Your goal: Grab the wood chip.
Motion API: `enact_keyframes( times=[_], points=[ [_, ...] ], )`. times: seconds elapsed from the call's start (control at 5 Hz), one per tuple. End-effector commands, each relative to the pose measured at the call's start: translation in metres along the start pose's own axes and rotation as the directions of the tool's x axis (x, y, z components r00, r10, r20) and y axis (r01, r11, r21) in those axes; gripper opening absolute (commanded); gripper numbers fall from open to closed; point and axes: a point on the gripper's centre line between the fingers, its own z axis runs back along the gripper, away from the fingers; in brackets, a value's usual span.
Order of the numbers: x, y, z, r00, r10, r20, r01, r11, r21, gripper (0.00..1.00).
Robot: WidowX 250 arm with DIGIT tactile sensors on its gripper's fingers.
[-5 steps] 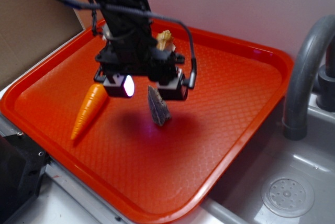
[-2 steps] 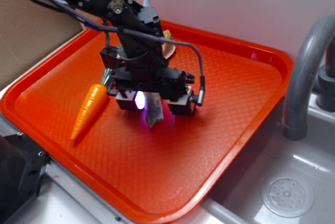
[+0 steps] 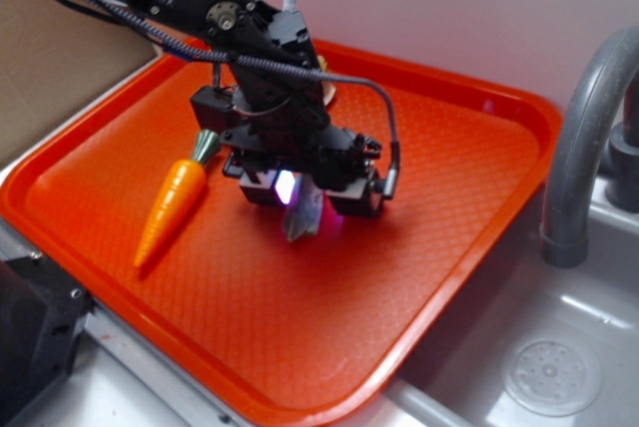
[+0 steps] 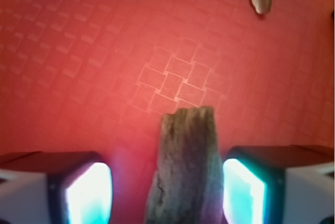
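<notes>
1. The wood chip (image 4: pixel 184 166) lay mid-tray, between the glowing fingers (image 4: pixel 89 195) with a gap on each side.
2. The gripper (image 3: pixel 302 206) was low over it, jaws apart (nothing held).
3. A toy carrot (image 3: pixel 172 208) lay toward the red tray's (image 3: pixel 469 158) left edge.

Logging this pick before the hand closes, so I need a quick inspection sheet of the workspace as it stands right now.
Surface: orange textured tray, beside a grey sink.
Job's thing: wood chip lying on the tray, between the two fingers.
Clutter: toy carrot left of the chip; tan shell partly hidden behind the arm.
Hand: hand lowered over the chip, jaws open, lit pads either side with gaps showing.
Cables: black cable looping off the wrist, clear of the tray.
Surroundings: grey faucet at right; cardboard at left.
</notes>
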Motion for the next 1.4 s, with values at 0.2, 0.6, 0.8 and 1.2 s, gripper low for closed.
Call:
enact_keyframes(
  times=[0.2,0.6,0.8,1.2],
  points=[
    [0.012,0.036,0.045,0.988,0.148,-0.033,-0.144,0.986,0.086,0.0],
    [0.022,0.046,0.14,0.997,0.064,-0.04,-0.065,0.998,-0.021,0.0],
    [0.014,0.056,0.184,0.997,-0.04,-0.069,0.033,0.994,-0.101,0.0],
    [0.015,0.07,0.211,0.998,-0.035,-0.06,0.026,0.989,-0.145,0.0]
  ],
)
